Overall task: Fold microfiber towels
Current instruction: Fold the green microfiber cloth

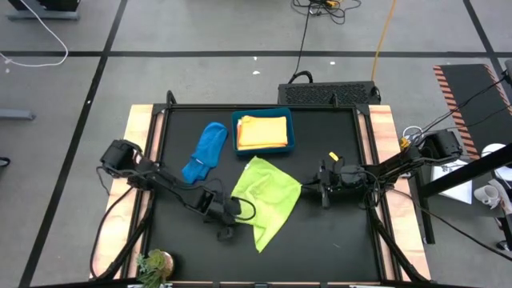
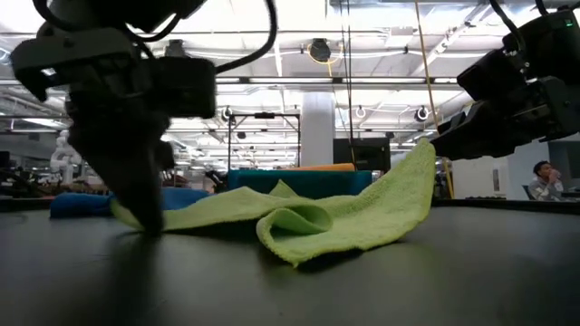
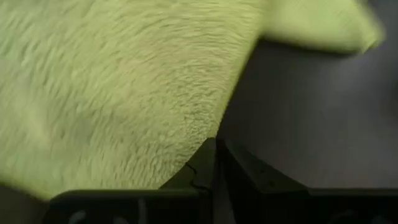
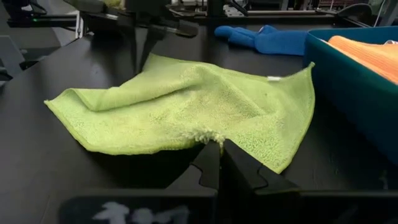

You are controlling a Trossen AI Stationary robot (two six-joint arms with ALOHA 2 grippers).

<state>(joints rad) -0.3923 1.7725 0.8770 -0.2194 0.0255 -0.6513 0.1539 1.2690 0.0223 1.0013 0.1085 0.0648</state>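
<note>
A lime green towel (image 1: 268,196) lies crumpled at the middle of the black table, held between both grippers. My left gripper (image 1: 232,212) is at its left corner, pointing steeply down, fingers shut on the cloth. My right gripper (image 1: 318,189) is at its right edge, shut on it. The towel's middle (image 2: 308,222) rests on the table in a loose fold. A blue towel (image 1: 204,152) lies bunched at the far left. Folded orange and yellow towels (image 1: 262,132) lie in the teal bin (image 1: 237,136). My left gripper pinches the green towel's left corner (image 3: 196,146) between its two fingertips, coming from above and slanting down. That corner (image 2: 136,215) sits low on the table under the fingers. One layer or several, I cannot tell. My right gripper pinches the green towel's right edge (image 4: 208,134) between its two fingers, near level, from the table's right side. That edge (image 2: 412,177) is lifted off the table and the cloth slopes down from it to the tabletop, slack.
The teal bin (image 4: 348,81) stands at the far middle, just beyond the green towel's far corner. A small potted plant (image 1: 156,264) sits at the near left corner. Bare black tabletop (image 1: 320,240) stretches along the near side.
</note>
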